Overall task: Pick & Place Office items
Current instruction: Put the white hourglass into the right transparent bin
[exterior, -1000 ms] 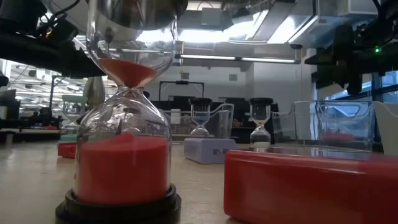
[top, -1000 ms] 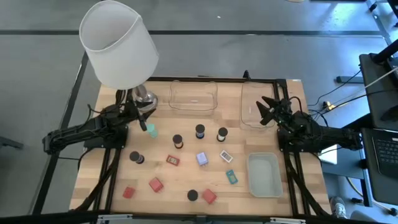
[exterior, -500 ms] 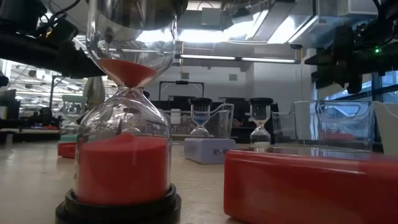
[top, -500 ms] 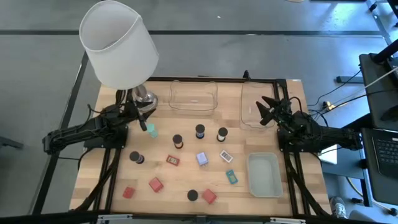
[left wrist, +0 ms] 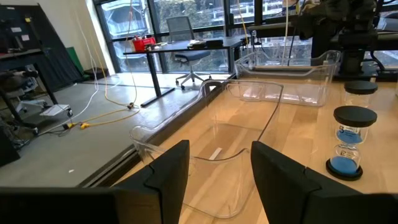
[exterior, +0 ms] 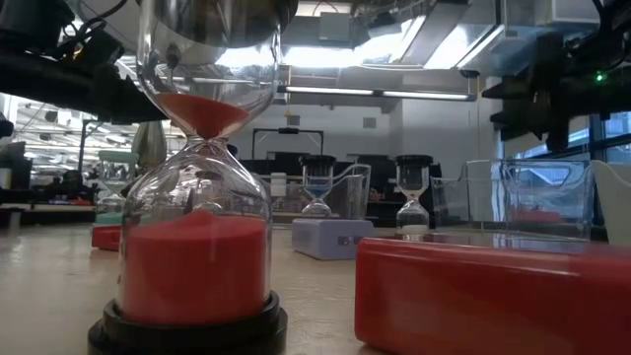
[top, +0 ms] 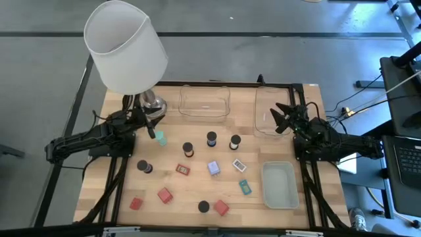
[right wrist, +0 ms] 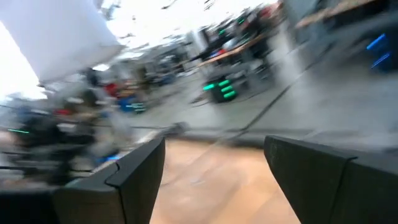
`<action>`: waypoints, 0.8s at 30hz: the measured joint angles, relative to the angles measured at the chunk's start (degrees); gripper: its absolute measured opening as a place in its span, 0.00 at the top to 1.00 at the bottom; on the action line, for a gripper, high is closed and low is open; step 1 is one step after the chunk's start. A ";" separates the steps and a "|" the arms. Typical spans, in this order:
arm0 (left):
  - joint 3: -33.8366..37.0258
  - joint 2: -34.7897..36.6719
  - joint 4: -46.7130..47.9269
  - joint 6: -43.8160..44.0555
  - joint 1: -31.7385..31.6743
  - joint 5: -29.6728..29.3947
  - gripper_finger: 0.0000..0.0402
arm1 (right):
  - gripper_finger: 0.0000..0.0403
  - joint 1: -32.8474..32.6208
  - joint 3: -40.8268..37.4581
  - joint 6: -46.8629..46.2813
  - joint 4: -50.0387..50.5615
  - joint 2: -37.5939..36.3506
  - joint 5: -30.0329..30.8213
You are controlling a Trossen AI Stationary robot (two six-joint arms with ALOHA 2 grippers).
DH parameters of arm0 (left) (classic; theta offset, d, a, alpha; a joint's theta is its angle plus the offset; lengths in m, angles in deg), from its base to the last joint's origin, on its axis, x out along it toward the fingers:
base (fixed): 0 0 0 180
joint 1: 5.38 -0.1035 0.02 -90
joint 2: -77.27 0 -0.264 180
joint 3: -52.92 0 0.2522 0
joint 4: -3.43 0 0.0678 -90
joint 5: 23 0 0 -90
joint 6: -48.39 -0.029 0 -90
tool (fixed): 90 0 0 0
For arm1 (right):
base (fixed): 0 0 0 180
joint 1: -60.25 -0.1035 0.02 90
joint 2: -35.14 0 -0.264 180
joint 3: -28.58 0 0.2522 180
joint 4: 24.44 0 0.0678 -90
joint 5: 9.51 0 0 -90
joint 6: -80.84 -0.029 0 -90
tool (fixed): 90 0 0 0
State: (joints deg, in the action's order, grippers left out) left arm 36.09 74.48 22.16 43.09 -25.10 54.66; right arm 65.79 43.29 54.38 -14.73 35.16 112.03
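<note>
Office items [top: 214, 167] — you have them scattered over the middle and near part of the wooden desk [top: 302, 217], none in a tray.

- Hourglasses with black caps: three in a row at mid-desk [top: 211, 138], one toward the left [top: 143, 166], one at the near edge [top: 204, 207]. In the low view the nearest one [exterior: 195, 197] holds red sand, most of it in the lower bulb.
- Lavender-blue cube [top: 214, 167]: centre of the desk, upright.
- Red blocks: three along the near edge [top: 164, 195]; the low view shows one [exterior: 493, 291] just beside the red hourglass.
- Flat rectangles: one red [top: 183, 170], one white [top: 239, 164], one teal [top: 245, 187], lying apart from each other.
- Small teal piece [top: 160, 139]: just beside the left tool.

Left tool [top: 151, 130]: near the lamp [top: 126, 47] base at the far left, fingers part open, holding nothing you can see.

Right tool [top: 281, 116]: over the clear tray [top: 271, 112] at the far right, fingers spread apart, empty.

Other trays: a second clear one [top: 204, 101] at the far centre — a pale-green one [top: 279, 184] at the near right.
</note>
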 joint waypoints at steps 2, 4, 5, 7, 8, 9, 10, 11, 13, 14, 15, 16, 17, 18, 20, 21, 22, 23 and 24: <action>0.00 0.02 0.00 0.00 0.01 0.00 0.58 | 0.31 -0.02 0.00 -5.04 0.00 0.00 -4.03; 0.00 0.00 -0.01 0.00 0.00 0.01 0.58 | 0.31 -0.02 0.00 -6.31 0.03 -0.01 -5.95; 0.00 0.01 -0.02 0.01 0.01 0.00 0.58 | 0.31 -0.02 0.00 -6.68 0.12 -0.01 -6.69; 0.00 0.02 -0.02 0.00 -0.01 0.00 0.58 | 0.31 -0.02 0.00 -7.69 0.23 0.00 -8.80; 0.00 0.02 -0.02 0.02 -0.01 0.00 0.58 | 0.31 -0.02 0.00 -7.84 0.24 0.01 -10.05; 0.00 0.00 -0.04 0.00 0.01 0.02 0.58 | 0.31 -0.02 0.00 -7.83 0.24 0.00 -11.34; 0.00 0.00 -0.21 0.02 0.01 0.00 0.58 | 0.31 -0.02 0.00 -7.54 0.24 0.00 -12.25; 0.00 0.00 -0.55 0.02 -0.01 0.02 0.58 | 0.31 -0.02 0.00 -7.17 0.24 0.00 -12.74; 0.00 0.01 -0.99 0.02 -0.01 0.00 0.58 | 0.31 -0.02 0.00 -7.10 0.24 -0.01 -12.95; 0.00 0.00 -1.24 0.02 -0.01 0.01 0.58 | 0.31 -0.02 0.00 -7.61 0.22 0.00 -12.95; 0.00 0.00 -1.65 0.12 0.00 0.02 0.58 | 0.31 -0.02 0.00 -7.85 0.01 0.01 -12.95; 0.00 0.00 -2.04 0.55 0.00 0.02 0.58 | 0.31 -0.02 0.00 -7.91 -0.40 0.01 -12.95; 0.00 0.00 -2.22 1.30 0.00 0.01 0.58 | 0.31 -0.02 0.00 -7.88 -0.80 -0.01 -12.75; 0.00 0.00 -2.36 2.33 0.01 0.02 0.58 | 0.31 -0.02 0.00 -7.83 -0.92 -0.01 -11.85; 0.00 0.00 -3.12 4.30 -0.01 0.02 0.58 | 0.31 -0.02 0.00 -7.66 -0.82 0.00 -10.24; 0.00 0.00 -3.55 5.17 -0.01 0.00 0.58 | 0.31 -0.02 0.00 -7.65 -0.89 -0.01 -10.13; 0.00 0.00 -3.88 5.52 0.00 -0.07 0.58 | 0.31 -0.02 0.00 -7.65 -1.06 0.00 -10.22; 0.00 0.00 -4.01 5.64 -0.01 -0.15 0.58 | 0.31 -0.02 0.00 -7.68 -1.54 -0.01 -10.60; 0.00 0.00 -4.16 5.74 -0.01 -0.17 0.58 | 0.31 -0.02 -0.02 -7.98 -2.42 0.01 -11.25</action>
State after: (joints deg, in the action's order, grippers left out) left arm 36.09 74.48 18.00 48.84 -25.11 54.48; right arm 65.77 43.27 46.40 -17.15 35.18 100.78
